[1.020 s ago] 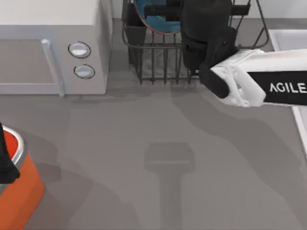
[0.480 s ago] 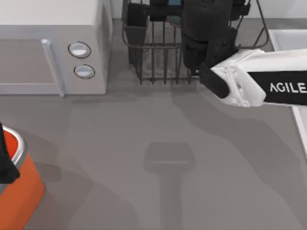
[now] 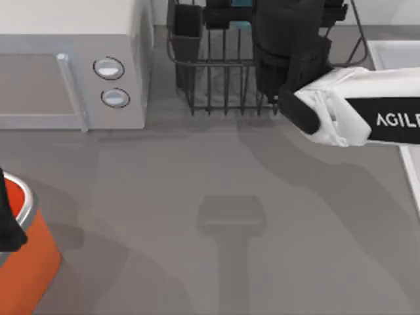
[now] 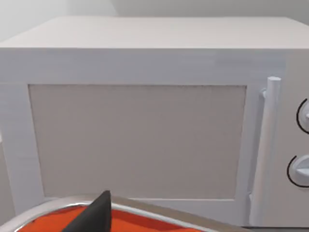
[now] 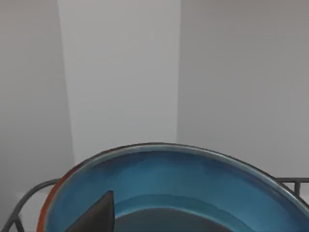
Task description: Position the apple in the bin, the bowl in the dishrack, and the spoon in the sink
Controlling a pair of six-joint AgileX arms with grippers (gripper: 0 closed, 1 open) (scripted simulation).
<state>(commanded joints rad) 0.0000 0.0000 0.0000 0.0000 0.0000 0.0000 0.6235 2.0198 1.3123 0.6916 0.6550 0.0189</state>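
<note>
The blue-teal bowl with its reddish rim sits inside the black wire dishrack at the table's back; a sliver of it shows between the bars. My right gripper hangs just above the bowl, open, one dark fingertip off to the side and touching nothing. From above, its black wrist covers the rack's right part. My left gripper is parked open over the orange bin, whose silver rim lies under it. The sink is at the right edge. The apple and spoon are out of view.
A white microwave with two round knobs stands at the back left, close in front of the left wrist camera. The rack's dark utensil cup is at its front left corner. Bare grey tabletop spans the middle.
The bowl, seen tilted and large at the rack's top a second ago, has dropped down among the bars. My right arm has shifted slightly right. The left arm has stayed still.
</note>
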